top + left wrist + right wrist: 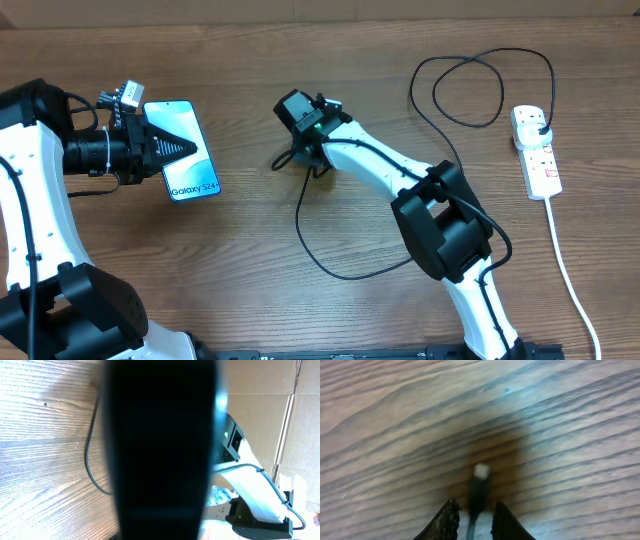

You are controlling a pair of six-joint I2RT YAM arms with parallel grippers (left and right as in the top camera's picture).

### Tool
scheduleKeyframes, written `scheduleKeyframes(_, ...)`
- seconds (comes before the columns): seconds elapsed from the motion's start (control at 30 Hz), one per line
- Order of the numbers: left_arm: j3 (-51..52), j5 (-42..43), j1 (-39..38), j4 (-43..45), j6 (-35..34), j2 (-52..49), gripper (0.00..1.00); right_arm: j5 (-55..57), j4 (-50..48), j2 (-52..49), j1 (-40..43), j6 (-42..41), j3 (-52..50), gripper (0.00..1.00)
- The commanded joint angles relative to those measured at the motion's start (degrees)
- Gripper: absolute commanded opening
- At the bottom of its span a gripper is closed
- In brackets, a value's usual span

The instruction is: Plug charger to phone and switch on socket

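Note:
The phone, with a light blue screen and "Galaxy S24" text at its near end, is at the left. My left gripper lies across it and is shut on it. In the left wrist view the phone is a dark shape that fills the middle and hides the jaws. My right gripper is at the table's middle, part open around the charger's small plug tip. The tip sticks out between the fingers, just above the wood. The black charger cable loops to the black plug, which sits in the white socket.
The socket's thick white cord runs toward the front right edge. The charger cable makes a big loop at the back right and another under my right arm. Brown cardboard stands behind the table.

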State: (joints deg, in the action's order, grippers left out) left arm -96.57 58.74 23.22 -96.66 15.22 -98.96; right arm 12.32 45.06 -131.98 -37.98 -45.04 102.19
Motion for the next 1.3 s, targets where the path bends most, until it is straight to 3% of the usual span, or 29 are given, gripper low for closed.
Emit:
scheduleKeyframes(0.0,-0.52,3.89,-0.37,-0.17,1.51,1.62,0.04,-1.97,-0.02,-1.86,1.68,-1.46,-0.79,0.23)
scheduleKeyframes(0.37,-0.52,5.46,-0.37,-0.17,1.51,1.62,0.04,-4.92,-0.42,-4.28,1.29,-1.44,-1.64,0.21)
scheduleKeyframes(0.47,-0.52,5.46,-0.37,-0.17,1.51,1.62,0.04,-6.86,1.25,-4.28,1.29,-1.46,-1.64,0.29)
scheduleKeyframes(0.53,-0.52,5.44,-0.37,-0.2,1.51,1.62,0.04,-7.5,1.27,-4.28,1.29,-1.46,-1.64,0.28)
scheduleKeyframes(0.63,-0.52,5.44,-0.37,-0.17,1.51,1.62,0.04,-7.56,1.11,-4.28,1.36,-1.7,-1.64,0.18)
scheduleKeyframes(0.8,-0.52,5.44,-0.37,-0.17,1.51,1.62,0.04,-9.03,2.36,-4.28,1.07,-1.97,-1.64,0.2)
scheduleKeyframes(1.0,-0.52,5.9,-0.37,-0.17,1.6,1.62,0.04,-9.88,2.78,-3.98,2.19,-1.84,-1.2,0.04)
scheduleKeyframes(1.13,-0.52,9.88,0.26,-0.17,3.89,1.62,0.04,-14.88,4.39,1.25,6.12,7.02,-0.44,0.04)
scheduleKeyframes(1.27,-0.52,17.81,2.01,-0.17,13.25,1.64,0.04,-25.88,6.12,9.49,8.96,19.93,-0.44,0.04)
